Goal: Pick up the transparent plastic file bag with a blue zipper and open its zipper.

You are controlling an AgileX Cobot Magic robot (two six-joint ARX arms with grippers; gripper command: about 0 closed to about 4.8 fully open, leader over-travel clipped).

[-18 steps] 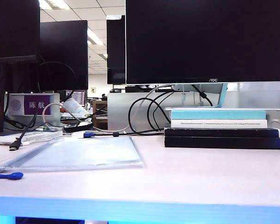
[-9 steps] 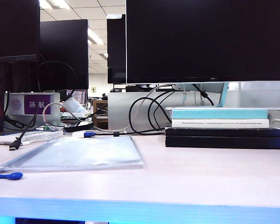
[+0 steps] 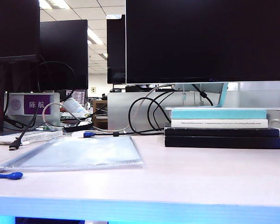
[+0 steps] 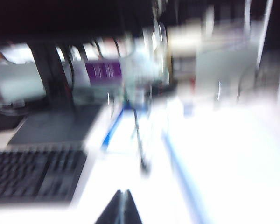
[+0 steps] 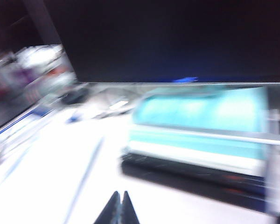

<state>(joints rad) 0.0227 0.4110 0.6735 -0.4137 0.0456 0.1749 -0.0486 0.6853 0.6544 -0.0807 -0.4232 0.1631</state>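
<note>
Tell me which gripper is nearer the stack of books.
Right. The right gripper, shut, faces the stack of books just ahead of it. The left gripper, also shut, points toward the keyboard side instead.

Stack of books (image 3: 222,127) sits on the right side of the desk (image 3: 200,172), teal one on top. Big dark monitor (image 3: 207,41) behind, black cables (image 3: 147,114) looping underneath, purple name sign (image 3: 36,104) far left.

All that shows of me is two pairs of dark, tapering fingertips: my left gripper (image 4: 122,207) and my right gripper (image 5: 121,208), each a black wedge with only a thin pale seam between its fingers, everything blurred.
</note>
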